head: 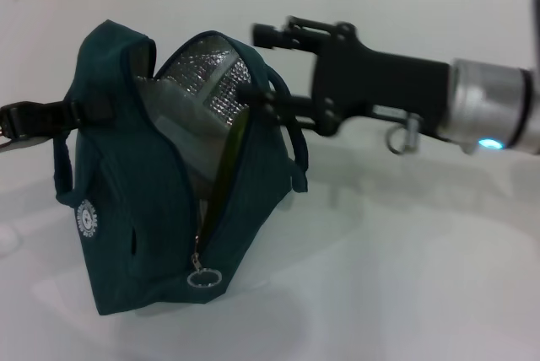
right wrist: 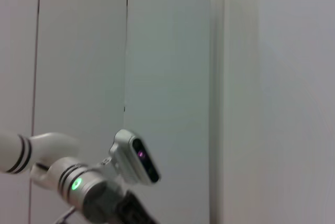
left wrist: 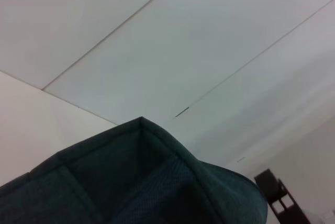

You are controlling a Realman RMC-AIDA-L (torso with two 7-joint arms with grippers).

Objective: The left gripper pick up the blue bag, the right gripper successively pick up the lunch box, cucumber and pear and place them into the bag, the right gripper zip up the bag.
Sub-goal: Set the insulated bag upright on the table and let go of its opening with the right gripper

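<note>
Head view: the blue bag (head: 160, 184) is stood on the white table (head: 405, 268), its mouth held agape by the left gripper (head: 63, 115) clenched on its left side, while the right gripper (head: 266, 61) is reached to the opening; its grasp cannot be told. Left wrist view: bag fabric is seen, close, below mostly white panels. Right wrist view: the left arm (right wrist: 78, 185) alone is caught.

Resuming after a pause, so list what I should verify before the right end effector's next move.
1. Blue bag mouth open, foil lining showing: ok.
2. Left end effector at the bag's left side: ok; its hold, ok.
3. Right end effector at the mouth, open and empty: ok.
4. Cucumber inside, green length at the opening: ok.
5. Lunch box and pear inside: cannot tell.
6. Zip pull hanging free at the low end: ok.
</note>
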